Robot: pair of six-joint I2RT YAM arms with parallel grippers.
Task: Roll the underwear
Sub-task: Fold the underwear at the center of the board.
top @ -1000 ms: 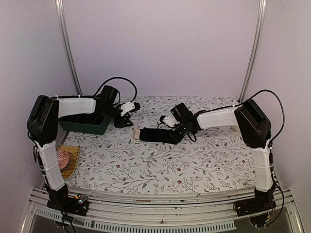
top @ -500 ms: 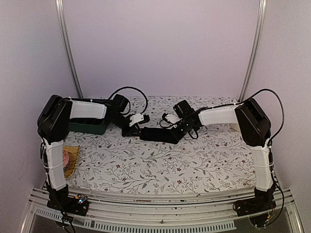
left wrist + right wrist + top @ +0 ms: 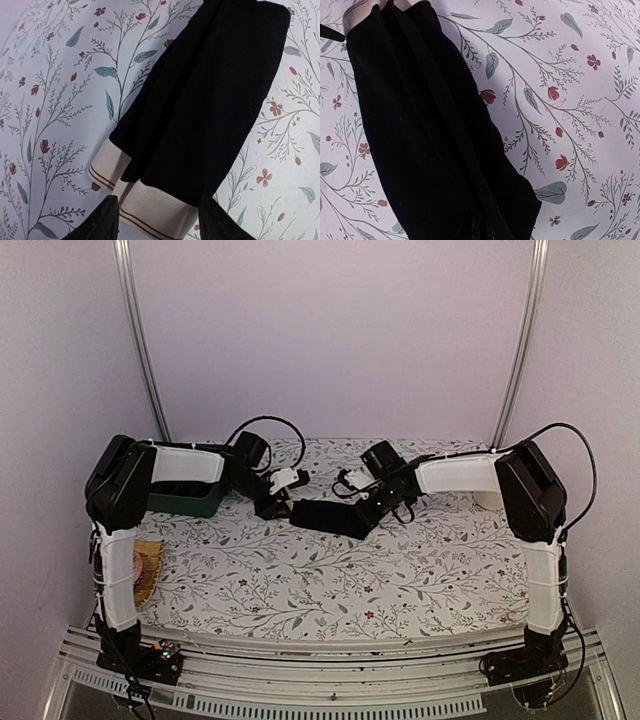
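Observation:
The underwear (image 3: 328,517) is a long black strip folded lengthwise on the flowered tablecloth, with a cream waistband (image 3: 150,207) with brown stripes at its left end. My left gripper (image 3: 284,504) is open at that end. In the left wrist view its two dark fingertips (image 3: 106,221) stand on either side of the waistband, a little apart from it. My right gripper (image 3: 373,510) is at the strip's right end, shut on the underwear (image 3: 435,145). There the black cloth bunches at the bottom edge and hides the fingers.
A dark green compartment tray (image 3: 183,500) stands at the back left, behind the left arm. A pink ball on a yellow mat (image 3: 148,565) lies at the left edge, partly behind the left arm. Metal rails run up the back wall.
My left gripper has moved a little right and down to the waistband end of the underwear. The right gripper and the strip have hardly moved.

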